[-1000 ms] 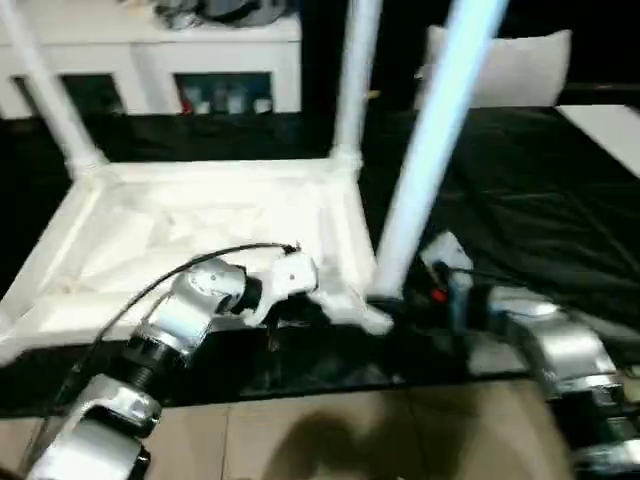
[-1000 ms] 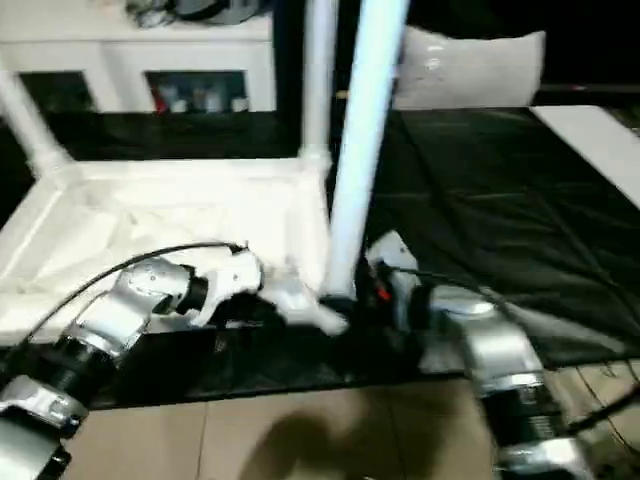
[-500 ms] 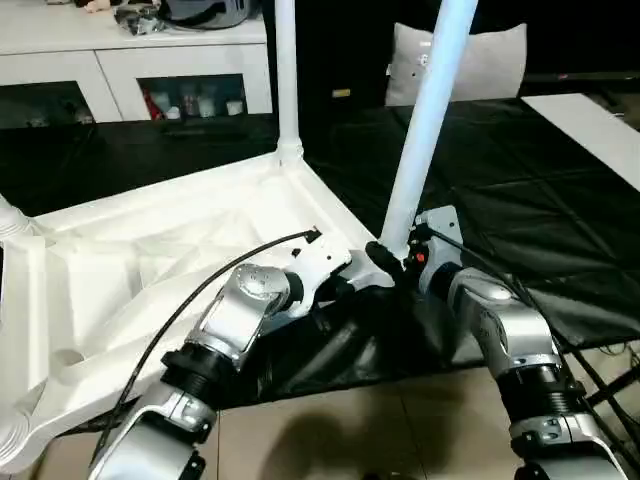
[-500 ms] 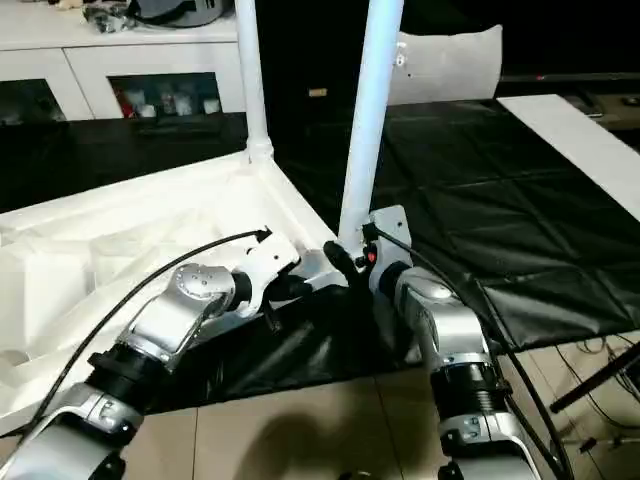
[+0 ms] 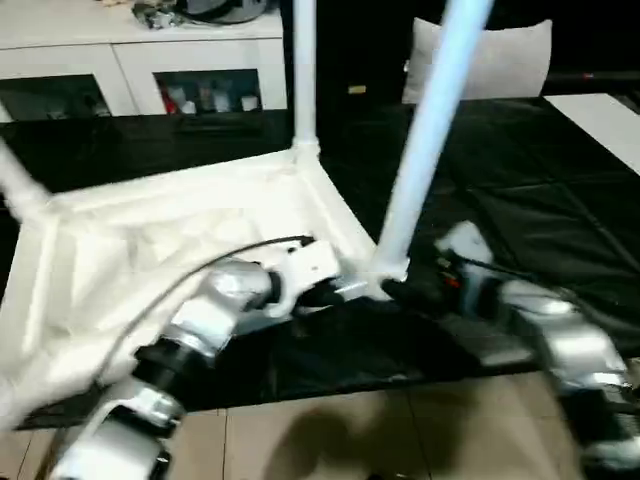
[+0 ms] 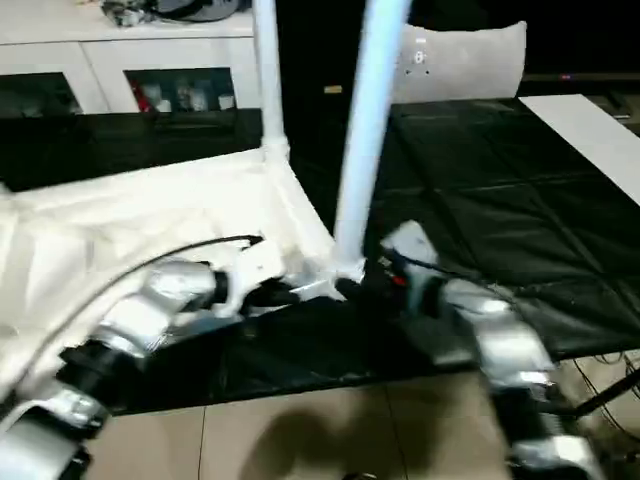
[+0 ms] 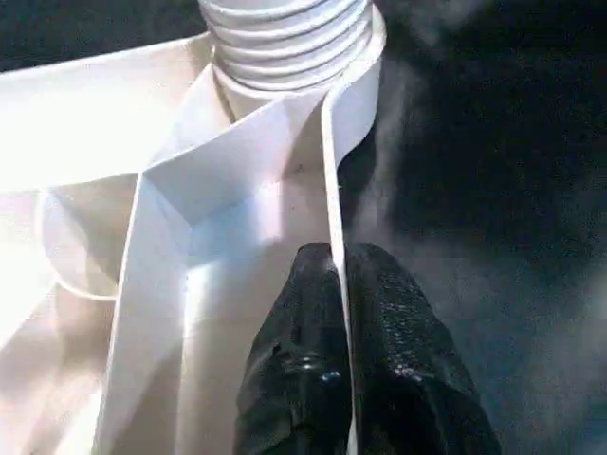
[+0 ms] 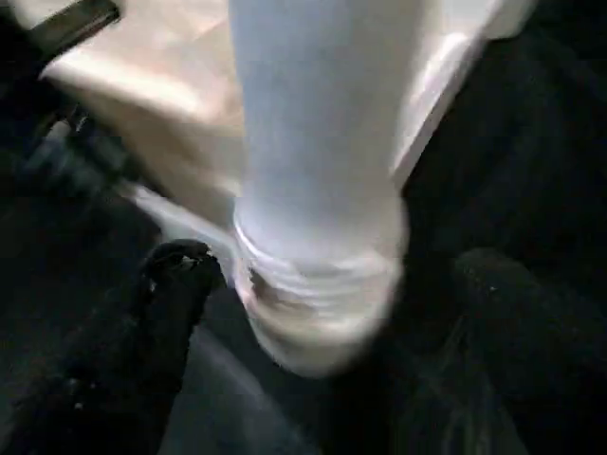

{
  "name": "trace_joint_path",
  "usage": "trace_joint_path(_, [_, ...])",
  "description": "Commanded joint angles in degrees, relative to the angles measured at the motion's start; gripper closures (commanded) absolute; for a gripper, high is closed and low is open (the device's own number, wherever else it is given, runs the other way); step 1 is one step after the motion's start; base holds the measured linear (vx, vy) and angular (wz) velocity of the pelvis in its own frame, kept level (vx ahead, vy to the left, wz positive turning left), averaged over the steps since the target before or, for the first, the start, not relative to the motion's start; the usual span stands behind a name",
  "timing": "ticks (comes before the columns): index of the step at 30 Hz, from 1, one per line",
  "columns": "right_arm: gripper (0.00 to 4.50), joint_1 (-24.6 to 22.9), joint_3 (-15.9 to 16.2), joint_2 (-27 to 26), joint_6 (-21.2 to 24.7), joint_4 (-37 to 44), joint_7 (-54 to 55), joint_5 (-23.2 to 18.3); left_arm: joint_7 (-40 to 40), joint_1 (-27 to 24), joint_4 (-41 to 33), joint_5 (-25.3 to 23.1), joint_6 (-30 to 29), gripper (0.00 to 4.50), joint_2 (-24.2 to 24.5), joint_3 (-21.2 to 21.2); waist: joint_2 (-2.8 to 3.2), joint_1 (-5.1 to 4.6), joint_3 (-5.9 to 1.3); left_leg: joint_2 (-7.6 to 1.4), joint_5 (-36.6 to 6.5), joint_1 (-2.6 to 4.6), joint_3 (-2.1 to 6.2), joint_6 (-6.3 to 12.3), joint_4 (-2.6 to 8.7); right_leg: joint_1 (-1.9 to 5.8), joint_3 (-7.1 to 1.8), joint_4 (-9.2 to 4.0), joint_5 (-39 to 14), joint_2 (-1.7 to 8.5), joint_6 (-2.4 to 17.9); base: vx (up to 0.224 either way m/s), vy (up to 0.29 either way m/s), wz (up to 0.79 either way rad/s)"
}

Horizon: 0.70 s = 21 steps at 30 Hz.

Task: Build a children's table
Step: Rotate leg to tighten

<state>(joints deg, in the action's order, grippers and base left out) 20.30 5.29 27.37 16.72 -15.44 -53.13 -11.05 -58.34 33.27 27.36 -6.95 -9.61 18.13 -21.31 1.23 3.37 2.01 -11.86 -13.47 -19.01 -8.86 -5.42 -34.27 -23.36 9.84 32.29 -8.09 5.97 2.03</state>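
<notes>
The children's table lies upside down: its white ribbed tabletop (image 5: 150,250) rests on the black cover. Three white legs stand up from its corner sockets: a far one (image 5: 303,70), one at the left (image 5: 20,185) and the near right one (image 5: 430,140). My left gripper (image 7: 337,261) is shut on the tabletop's thin rim beside the near right socket (image 7: 285,47). My right gripper (image 8: 332,275) is open around the base of the near right leg (image 8: 313,142). Its fingers (image 8: 180,270) stand off to either side of the leg without touching it.
A white cabinet with glass doors (image 5: 150,60) runs along the back. A white cushion (image 5: 500,60) and a white board (image 5: 610,115) sit at the back right. The black table's front edge (image 5: 330,385) meets the tiled floor (image 5: 330,440) just before my arms.
My right gripper's fingers have spread apart from the near right leg's base. The left gripper keeps its hold on the rim. The whole picture has shifted with my head.
</notes>
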Motion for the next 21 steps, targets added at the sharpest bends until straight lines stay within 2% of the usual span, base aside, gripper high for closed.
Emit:
trace_joint_path(1, [0.06, -0.2, 2.6, 2.4, -2.6, 2.0, -4.8, 1.1, -5.9, 0.2, 1.0, -0.6, 4.2, 4.50, 1.6, -3.8, -0.75, 0.39, -3.49, -1.27, -5.0, -0.99, -0.23, 6.22, 3.78, 4.20, -3.70, -3.51, -18.7, 3.31, 6.6, 0.000, 0.000, 0.00])
trace_joint_path(5, [0.06, 0.2, 3.2, 3.6, -3.9, 1.7, -9.3, 0.4, -11.4, 0.4, 1.2, 0.5, 7.4, 4.50, 3.3, -5.0, -0.79, 0.71, -3.61, -1.53, -3.7, -0.95, -0.27, 6.57, 3.73, 4.07, -3.95, -3.01, -16.5, 3.39, 7.9, 0.000, 0.000, 0.00])
trace_joint_path(6, [0.06, 0.3, 3.3, 3.6, -4.1, 1.6, -9.9, 0.2, -12.4, 0.4, 1.2, 0.7, 7.9, 4.50, 3.6, -5.2, -0.74, 1.01, -3.67, -1.58, -3.1, -0.85, -0.31, 6.81, 3.68, 4.00, -3.96, -2.91, -15.6, 3.38, 8.3, 0.000, 0.000, 0.00])
trace_joint_path(7, [0.06, 0.8, 3.8, 3.7, -5.3, 1.1, -11.7, -0.1, -15.7, 0.5, 1.0, 1.3, 9.2, 4.50, 4.3, -6.1, -0.96, 1.07, -3.69, -1.65, -2.9, -0.86, -0.36, 6.90, 3.67, 4.00, -4.03, -2.76, -15.1, 3.37, 8.6, 0.000, 0.000, 0.00])
trace_joint_path(8, [0.06, 0.9, 4.2, 3.9, -5.9, 0.9, -12.6, -0.4, -17.0, 0.6, 1.0, 1.5, 9.5, 4.50, 4.5, -6.3, -0.86, 1.56, -3.64, -1.79, -2.5, -0.74, -0.41, 7.02, 3.71, 3.87, -4.12, -2.60, -14.7, 3.42, 9.0, 0.000, 0.000, 0.00])
trace_joint_path(9, [0.06, 0.9, 4.2, 3.9, -5.9, 0.9, -12.6, -0.4, -17.0, 0.6, 1.0, 1.5, 9.5, 4.50, 4.5, -6.3, -0.83, 1.74, -3.63, -1.79, -2.7, -0.63, -0.50, 6.90, 3.67, 3.81, -4.13, -2.66, -14.8, 3.43, 9.1, 0.000, 0.000, 0.00])
trace_joint_path(10, [0.32, 1.0, 4.5, 3.9, -6.6, 0.8, -13.0, -0.3, -17.8, 0.7, 1.0, 1.6, 10.1, 4.50, 4.5, -6.5, -0.95, 1.94, -3.59, -1.84, -3.0, -0.66, -0.50, 6.64, 3.74, 3.86, -4.13, -2.66, -15.3, 3.45, 9.0, 0.000, 0.000, 0.00])
trace_joint_path(13, [0.42, 1.1, 5.8, 4.0, -8.0, 0.3, -14.6, -0.2, -20.1, 1.1, 0.4, 2.1, 10.5, 4.50, 4.7, -7.3, -1.04, 2.21, -3.54, -1.75, -3.4, -0.70, -0.52, 5.95, 3.84, 3.97, -4.13, -2.76, -16.8, 3.53, 8.2, 0.000, 0.000, 0.00])
trace_joint_path(14, [0.42, 1.0, 6.2, 4.0, -7.8, 0.4, -15.4, -0.4, -20.8, 1.2, 0.0, 2.3, 10.3, 4.50, 4.7, -7.5, -1.04, 2.17, -3.53, -1.77, -3.6, -0.72, -0.50, 5.64, 3.88, 3.99, -4.16, -2.79, -17.1, 3.47, 7.9, 0.000, 0.000, 0.00])
trace_joint_path(16, [0.81, 0.8, 6.4, 3.8, -6.6, 0.4, -17.7, -1.1, -21.7, 1.4, 0.2, 2.7, 10.7, 4.50, 4.5, -7.5, -1.07, 2.24, -3.54, -1.77, -3.8, -0.68, -0.53, 5.60, 3.87, 3.98, -4.20, -2.83, -17.2, 3.49, 7.9, 0.000, 0.000, 0.00])
trace_joint_path(18, [0.83, 0.7, 6.7, 3.9, -5.8, 0.5, -18.9, -1.4, -22.0, 1.6, 0.5, 2.7, 11.0, 4.50, 4.4, -7.5, -1.11, 2.38, -3.57, -1.75, -3.7, -0.77, -0.54, 5.71, 3.80, 4.03, -4.21, -2.75, -16.9, 3.45, 8.0, 0.000, 0.000, 0.00])
trace_joint_path(21, [1.18, 0.6, 7.0, 4.0, -5.1, 0.3, -19.8, -2.1, -22.3, 1.7, 0.8, 2.8, 11.2, 4.50, 4.2, -7.5, -1.14, 2.66, -3.56, -1.73, -3.6, -0.73, -0.57, 5.63, 3.75, 3.95, -4.21, -2.80, -17.5, 3.47, 7.7, 0.000, 0.000, 0.00])
